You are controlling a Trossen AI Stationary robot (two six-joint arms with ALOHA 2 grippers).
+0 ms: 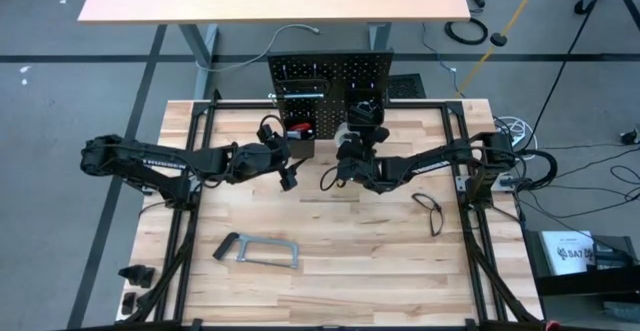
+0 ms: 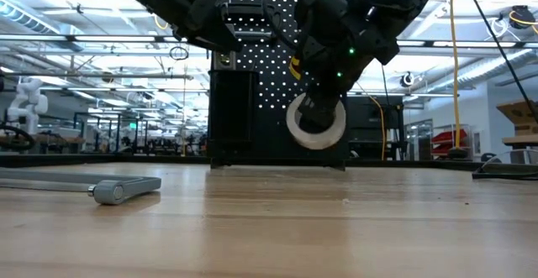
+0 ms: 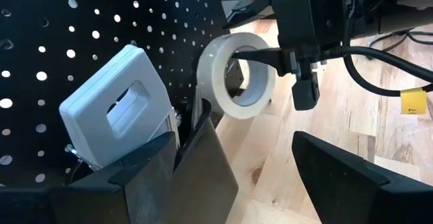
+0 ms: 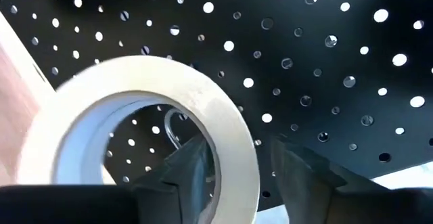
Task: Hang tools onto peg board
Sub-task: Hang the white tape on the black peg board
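The white ring-shaped roll of tape [image 2: 316,125] hangs in the middle of the low view, clear of the pale wooden desk [image 1: 330,231] and just in front of the upright black perforated metal peg board [image 1: 330,76]. The right pincer [image 2: 319,114] is letting go of it: one finger passes through the roll's core and the other sits outside, and the fingers are opening, loose around the roll's wall. In the right wrist view the roll [image 4: 145,126] fills the lower left of the frame with a small wire hook showing through its opening, very near.

The roll looks light and stiff enough to keep its round shape, though its smooth outer face may slide in the grip. Taking hold across the wall, as here, seems right, since it leaves the core open for a hook to pass through. It is plain glossy white, broad in the band with a wide hollow centre.

The left pincer [image 1: 287,171] hovers just left of centre in the high view, beside a black box-shaped bin [image 3: 162,176] on the board; its fingers stand apart and hold nothing. A white plastic block with a rectangular slot [image 3: 118,105] sits in that bin. A grey hacksaw [image 1: 258,250] lies flat on the desk in the lower left of the high view, and black pliers [image 1: 429,211] lie at the right.
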